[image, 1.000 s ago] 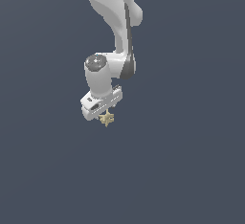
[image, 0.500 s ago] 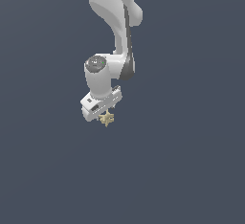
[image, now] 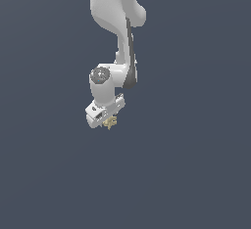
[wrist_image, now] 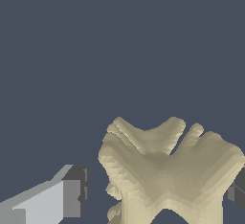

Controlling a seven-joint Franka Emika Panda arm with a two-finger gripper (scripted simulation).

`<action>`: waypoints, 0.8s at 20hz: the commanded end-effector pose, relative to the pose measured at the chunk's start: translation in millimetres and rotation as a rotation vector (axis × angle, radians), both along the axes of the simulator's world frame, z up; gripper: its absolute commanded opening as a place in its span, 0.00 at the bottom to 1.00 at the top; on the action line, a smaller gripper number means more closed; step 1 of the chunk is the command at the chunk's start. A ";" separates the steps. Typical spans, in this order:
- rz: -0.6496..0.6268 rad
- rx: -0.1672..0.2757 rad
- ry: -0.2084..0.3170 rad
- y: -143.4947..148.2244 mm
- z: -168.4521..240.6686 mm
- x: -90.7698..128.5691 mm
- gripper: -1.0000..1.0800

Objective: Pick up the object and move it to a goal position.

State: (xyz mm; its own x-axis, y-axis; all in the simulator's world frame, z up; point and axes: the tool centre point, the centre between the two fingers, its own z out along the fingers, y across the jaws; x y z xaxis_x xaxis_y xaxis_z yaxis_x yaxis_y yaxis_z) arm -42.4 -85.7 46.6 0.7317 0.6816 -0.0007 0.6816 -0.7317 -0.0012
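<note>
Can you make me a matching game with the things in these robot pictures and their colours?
Things:
1. the object
2. the arm
3. the background
4. the pads on the fingers

Colours:
A. dark blue-grey
B. tan-yellow
C. white
D. dark grey

Right pairs: 1-B, 2-C, 3-A, 4-D

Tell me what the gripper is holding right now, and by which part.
The gripper holds nothing yet; the tan-yellow pronged lump is between its open fingers, with a clear gap at the left finger.
</note>
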 end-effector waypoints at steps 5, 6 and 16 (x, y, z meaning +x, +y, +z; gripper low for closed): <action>0.000 0.000 -0.001 -0.4 -6.1 1.0 0.00; 0.000 0.000 -0.001 -0.4 -6.1 1.0 0.00; 0.000 -0.001 -0.003 -0.3 -4.4 1.1 0.00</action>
State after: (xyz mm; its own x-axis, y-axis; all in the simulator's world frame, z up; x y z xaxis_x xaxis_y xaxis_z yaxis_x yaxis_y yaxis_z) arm -41.0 -86.7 41.9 0.7322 0.6810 0.0005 0.6810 -0.7322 0.0015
